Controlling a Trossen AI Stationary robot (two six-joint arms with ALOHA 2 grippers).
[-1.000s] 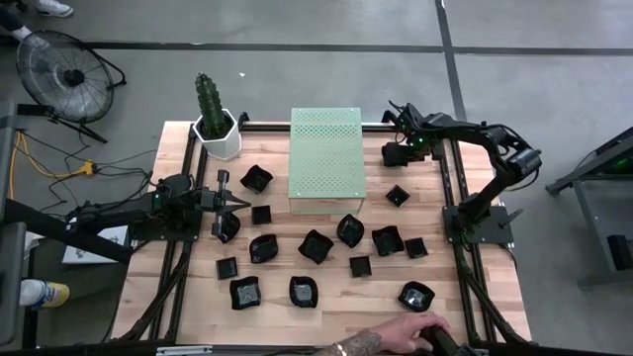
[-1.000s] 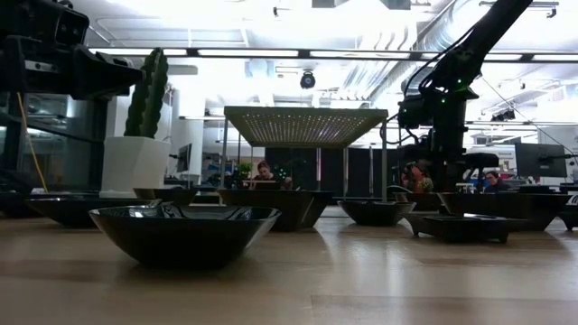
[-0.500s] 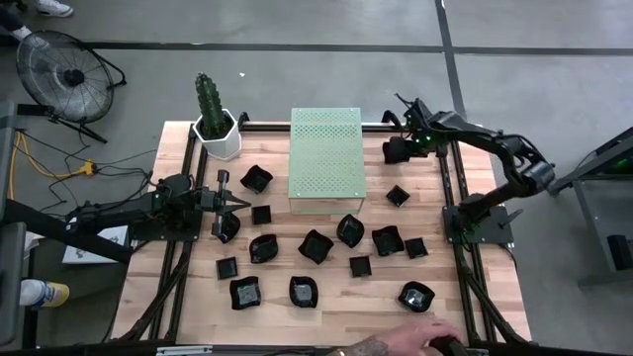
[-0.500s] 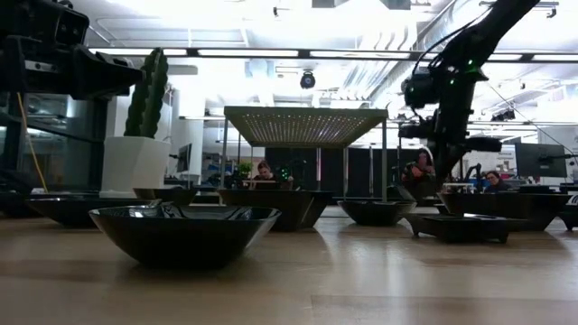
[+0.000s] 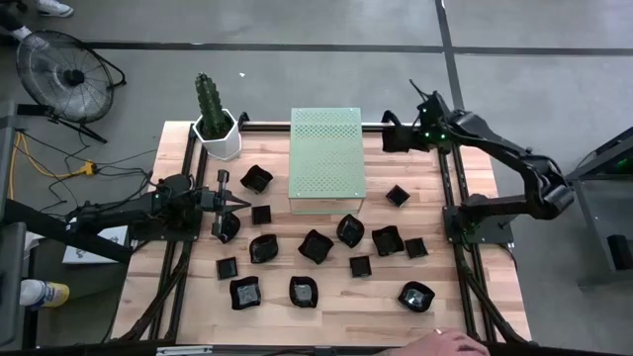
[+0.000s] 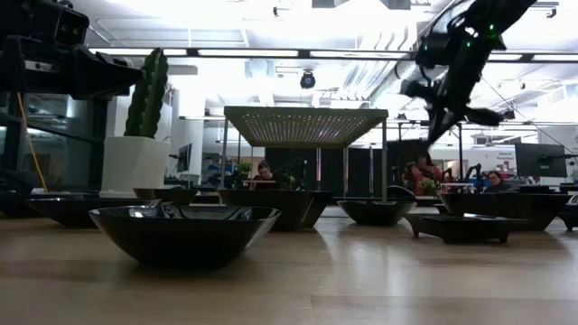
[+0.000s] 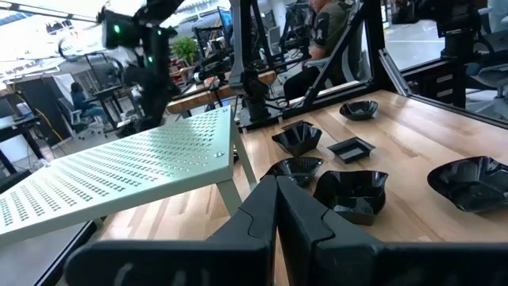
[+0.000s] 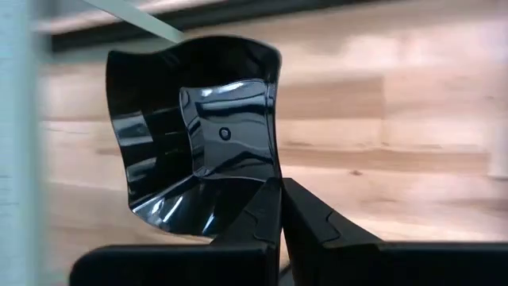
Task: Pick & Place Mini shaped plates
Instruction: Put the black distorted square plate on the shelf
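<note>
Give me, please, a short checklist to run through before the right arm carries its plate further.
1. Grip: the right tool is shut on the rim of a glossy black plate. Ok.
2. Height: in the low view the right tool is raised well above the table. Ok.
3. Nearby obstacle: in the high view the right tool is beside the far right corner of the green block, apart from it. Ok.
4. Other arm: the left tool is shut and sits on the left side, far from the right arm. Ok.
5. People: a hand shows at the table's near edge. Ok.
6. Drop-off place: cannot tell.
</note>
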